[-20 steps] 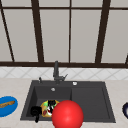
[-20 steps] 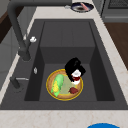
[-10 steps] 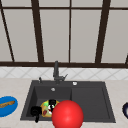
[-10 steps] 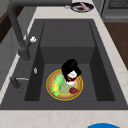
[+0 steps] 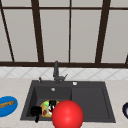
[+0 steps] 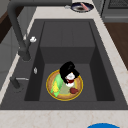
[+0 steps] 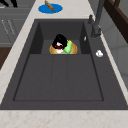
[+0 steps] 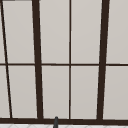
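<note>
A yellow-rimmed plate (image 5: 45, 113) (image 6: 78, 87) (image 7: 73, 51) lies in the sink's deep basin. It carries a green and yellow piece (image 6: 56, 86) (image 7: 68, 46) and a small red piece (image 6: 73, 90). My right hand (image 5: 52, 103) (image 6: 67, 70) (image 7: 59, 41) rests over the plate, fingers curled round a small white and red item (image 6: 70, 77). My left hand (image 5: 35, 111) (image 7: 10, 2) hangs at the basin's front left corner, holding nothing. A large red ball (image 5: 67, 115) sits low in the front view, covering the sink's front edge.
The dark sink (image 5: 88, 100) has a flat drainboard on the right and a black faucet (image 5: 56, 71) (image 6: 18, 37) (image 7: 96, 22) behind. A blue plate (image 5: 7, 106) (image 7: 50, 8) with a brown stick lies on the left counter. A dark bowl (image 5: 125, 110) (image 6: 82, 6) stands at the right.
</note>
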Tool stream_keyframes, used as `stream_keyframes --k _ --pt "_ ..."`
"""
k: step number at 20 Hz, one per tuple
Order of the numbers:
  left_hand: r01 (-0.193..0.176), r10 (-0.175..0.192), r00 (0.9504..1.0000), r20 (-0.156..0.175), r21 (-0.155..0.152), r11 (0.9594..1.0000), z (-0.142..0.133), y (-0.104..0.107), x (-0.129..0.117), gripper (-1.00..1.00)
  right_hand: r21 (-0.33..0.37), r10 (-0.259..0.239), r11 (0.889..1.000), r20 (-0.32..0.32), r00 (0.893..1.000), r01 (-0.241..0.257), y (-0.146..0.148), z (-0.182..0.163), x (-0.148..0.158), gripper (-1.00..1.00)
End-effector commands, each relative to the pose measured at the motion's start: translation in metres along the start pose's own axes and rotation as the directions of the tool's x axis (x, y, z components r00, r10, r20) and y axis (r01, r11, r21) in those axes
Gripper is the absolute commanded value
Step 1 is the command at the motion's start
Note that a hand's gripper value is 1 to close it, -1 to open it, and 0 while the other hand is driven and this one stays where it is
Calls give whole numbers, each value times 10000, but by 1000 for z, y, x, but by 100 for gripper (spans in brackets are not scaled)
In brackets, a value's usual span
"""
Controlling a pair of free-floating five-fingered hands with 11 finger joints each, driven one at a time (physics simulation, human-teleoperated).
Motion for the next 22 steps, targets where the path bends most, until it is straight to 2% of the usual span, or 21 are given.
stream_keyframes --k 1,4,5,7,10,12,22 --pt "0 0 10000 0 0 10000 0 0 0 0 136 -25 9999 120 9999 24 7 -18 -4 100" --pt "0 0 10000 0 0 10000 0 0 0 0 247 12 9997 61 10000 -13 1 -9 -5 100" --pt "0 0 10000 0 0 10000 0 0 0 0 325 -66 9995 -8 10000 66 -1 -6 -3 -100" --pt "0 0 10000 0 0 10000 0 0 0 0 -147 -436 9990 -549 9975 428 -5 9 2 -100" --pt "0 0 10000 0 0 10000 0 0 0 0 479 -241 9985 -444 9987 262 -14 17 4 -100" --pt "0 0 10000 0 0 10000 0 0 0 0 660 -135 9977 -398 9991 161 -17 22 4 -100" --pt "0 0 10000 0 0 10000 0 0 0 0 622 161 9980 -164 9997 -150 -34 40 1 -100"
